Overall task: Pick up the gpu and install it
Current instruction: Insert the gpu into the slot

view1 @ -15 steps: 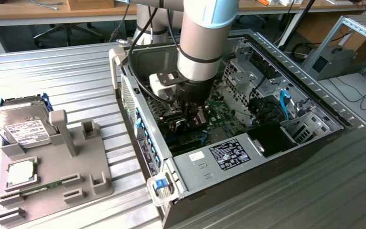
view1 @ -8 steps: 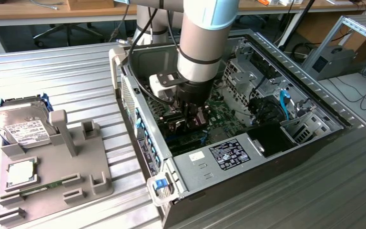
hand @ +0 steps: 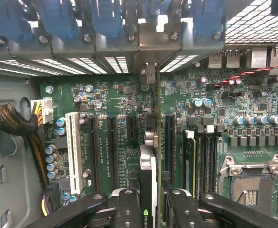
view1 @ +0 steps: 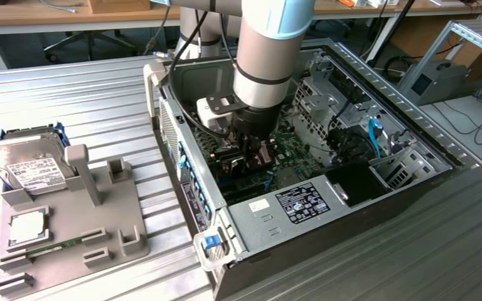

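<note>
In the exterior view my gripper (view1: 250,157) reaches deep into the open computer case (view1: 308,207), low over the green motherboard (view1: 295,147). In the wrist view the gpu (hand: 148,161) stands edge-on between my black fingers (hand: 128,209), and the gripper (hand: 150,206) is shut on it. The card runs across the motherboard (hand: 115,99) between two black expansion slots (hand: 111,147). Its metal bracket (hand: 148,52) reaches the case's rear slot openings. Whether its edge sits in a slot is hidden.
Blue slot latches (hand: 105,21) line the rear wall. A white slot (hand: 73,152), a sleeved cable bundle (hand: 15,123) and the CPU socket (hand: 253,185) flank the card. Outside the case, a grey fixture (view1: 73,219) carries a hard drive (view1: 27,164), a processor (view1: 27,229) and a memory stick (view1: 53,246).
</note>
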{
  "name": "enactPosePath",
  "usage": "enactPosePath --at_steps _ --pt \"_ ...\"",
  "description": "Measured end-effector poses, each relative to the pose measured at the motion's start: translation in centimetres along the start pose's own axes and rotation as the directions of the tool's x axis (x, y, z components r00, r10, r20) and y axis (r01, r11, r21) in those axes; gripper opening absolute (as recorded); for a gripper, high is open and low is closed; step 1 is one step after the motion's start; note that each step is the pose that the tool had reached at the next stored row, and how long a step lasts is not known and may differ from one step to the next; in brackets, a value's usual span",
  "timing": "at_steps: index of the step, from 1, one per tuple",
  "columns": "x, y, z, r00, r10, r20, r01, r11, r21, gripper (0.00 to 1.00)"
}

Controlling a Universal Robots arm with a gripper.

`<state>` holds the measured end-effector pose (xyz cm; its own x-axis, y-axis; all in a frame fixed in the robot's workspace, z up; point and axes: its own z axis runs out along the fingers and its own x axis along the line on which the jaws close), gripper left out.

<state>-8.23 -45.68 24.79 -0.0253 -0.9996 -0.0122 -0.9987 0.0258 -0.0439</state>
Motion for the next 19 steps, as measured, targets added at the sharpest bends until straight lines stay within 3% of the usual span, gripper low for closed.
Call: enactPosePath --at_steps 3,4,6,8,9,14,19 --pt "0.0 0.01 0.00 1.0000 0.000 0.0000 0.000 1.0000 0.0001 0.28" --pt "0.0 0.01 0.00 1.0000 0.000 0.0000 0.000 1.0000 0.0000 0.40" --pt "0.0 0.00 0.00 1.0000 0.000 0.0000 0.000 1.0000 0.0000 0.52" --pt "0.0 0.00 -0.01 1.0000 0.000 0.0000 0.000 1.0000 0.0000 0.52" --pt "0.0 0.00 -0.06 1.0000 0.000 -0.0004 0.000 1.0000 -0.0002 0.58" --pt "0.0 -0.04 -1.05 1.0000 0.000 0.0000 0.000 1.0000 0.0000 0.58" --pt "0.0 -0.14 -3.31 1.0000 0.000 0.0000 0.000 1.0000 0.0000 0.58"
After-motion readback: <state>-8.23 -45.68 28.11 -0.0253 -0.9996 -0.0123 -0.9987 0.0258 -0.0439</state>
